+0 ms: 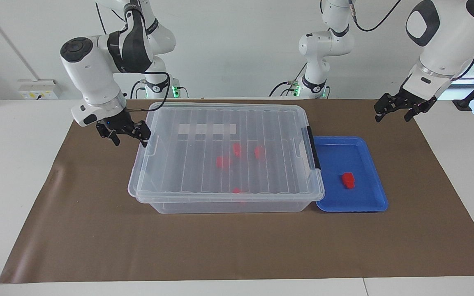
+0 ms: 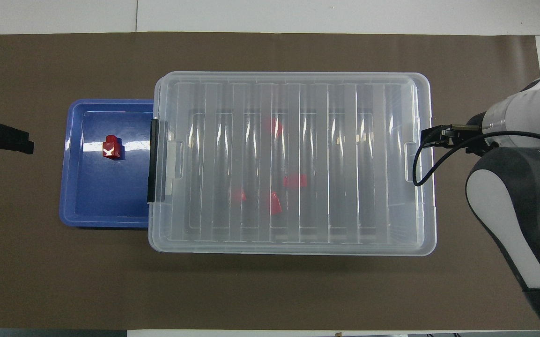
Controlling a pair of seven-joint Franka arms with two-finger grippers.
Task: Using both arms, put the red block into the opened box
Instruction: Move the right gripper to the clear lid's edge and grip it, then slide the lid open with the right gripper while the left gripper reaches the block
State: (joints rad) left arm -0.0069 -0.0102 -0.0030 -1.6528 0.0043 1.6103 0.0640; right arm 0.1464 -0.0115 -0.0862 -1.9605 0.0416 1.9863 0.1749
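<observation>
Small bright red chunky plastic block sits in the shallow blue plastic tray, right of centre in the facing view and left of centre in the overhead view, toward the left arm's end of the table; it rests flat on the tray floor, and in the overhead view its narrower stub points to the top of the frame, so its long axis runs away from the robots. Large clear plastic storage bin fills mid-frame in both views, touching the tray at its black-latch end, long axis running across the frame; its ribbed see-through lid lies on top, covering it. Four more red blocks show blurred through the lid, inside the bin. Brown paper mat under everything. Right gripper at centre-left of the facing view, low beside the bin's unlatched end, just at the lid edge; contact cannot be told; fingers spread, nothing between them. Left gripper waits at upper right of the facing view, over the mat well apart from the tray, fingers apart, empty.
</observation>
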